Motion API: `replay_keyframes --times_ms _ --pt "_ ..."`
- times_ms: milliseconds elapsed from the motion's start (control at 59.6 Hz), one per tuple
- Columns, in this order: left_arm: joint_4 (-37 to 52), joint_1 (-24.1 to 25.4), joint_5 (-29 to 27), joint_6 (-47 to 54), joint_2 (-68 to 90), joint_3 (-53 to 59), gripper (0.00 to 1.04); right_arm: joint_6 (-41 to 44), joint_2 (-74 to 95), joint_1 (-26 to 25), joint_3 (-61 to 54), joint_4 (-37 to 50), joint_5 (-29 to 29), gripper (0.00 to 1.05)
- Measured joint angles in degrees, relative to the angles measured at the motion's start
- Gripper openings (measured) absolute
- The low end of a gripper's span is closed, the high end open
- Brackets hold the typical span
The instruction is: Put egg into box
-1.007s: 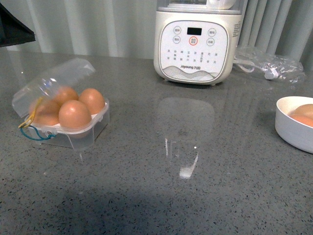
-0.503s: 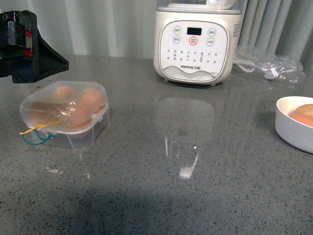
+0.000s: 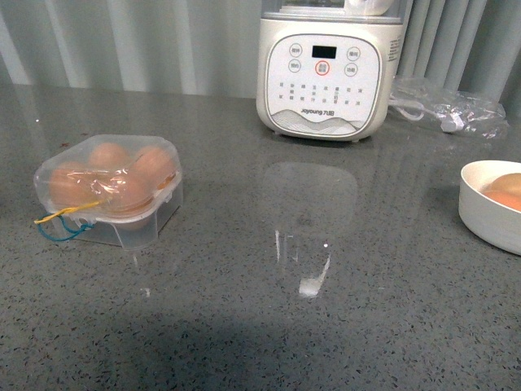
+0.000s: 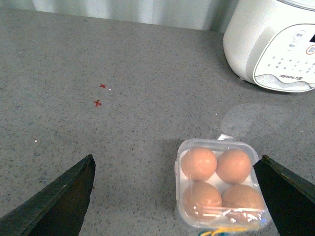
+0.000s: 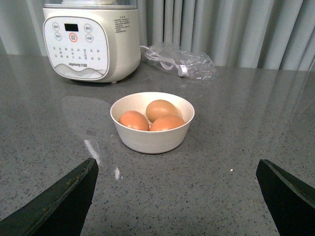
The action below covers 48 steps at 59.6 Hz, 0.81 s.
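Note:
The clear plastic box (image 3: 110, 191) sits on the grey counter at the left with its lid down over four brown eggs; yellow and blue cords hang at its front-left corner. In the left wrist view the box (image 4: 216, 184) lies below and between the fingers of my open, empty left gripper (image 4: 179, 196), nearer one finger. My right gripper (image 5: 177, 196) is open and empty above the counter, short of a white bowl (image 5: 151, 132) that holds three brown eggs (image 5: 161, 109). Neither gripper shows in the front view.
A white kitchen appliance (image 3: 330, 69) stands at the back centre. A crumpled clear bag with a cable (image 3: 448, 106) lies behind on the right. The white bowl (image 3: 480, 213) sits at the right edge of the front view. A curtain runs along the back.
The box lid has come down from open to closed over the four eggs. The left gripper, which was at the upper left half a second ago, has left the front view.

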State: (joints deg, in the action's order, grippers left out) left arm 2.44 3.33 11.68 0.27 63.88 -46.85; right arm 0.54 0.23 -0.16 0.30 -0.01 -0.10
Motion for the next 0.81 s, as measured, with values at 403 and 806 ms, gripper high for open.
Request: replay_keyframes --times_ms 403,806 --pt "-12.72 15.93 12.37 7.21 -18.56 9.49 0.98 0.00 0.00 0.00 0.00 0.00 0.02 0.98" --pt "13.42 11.26 2.49 0.42 -31.89 30.91 0.36 -0.02 0.00 0.00 0.00 0.00 0.04 0.98"
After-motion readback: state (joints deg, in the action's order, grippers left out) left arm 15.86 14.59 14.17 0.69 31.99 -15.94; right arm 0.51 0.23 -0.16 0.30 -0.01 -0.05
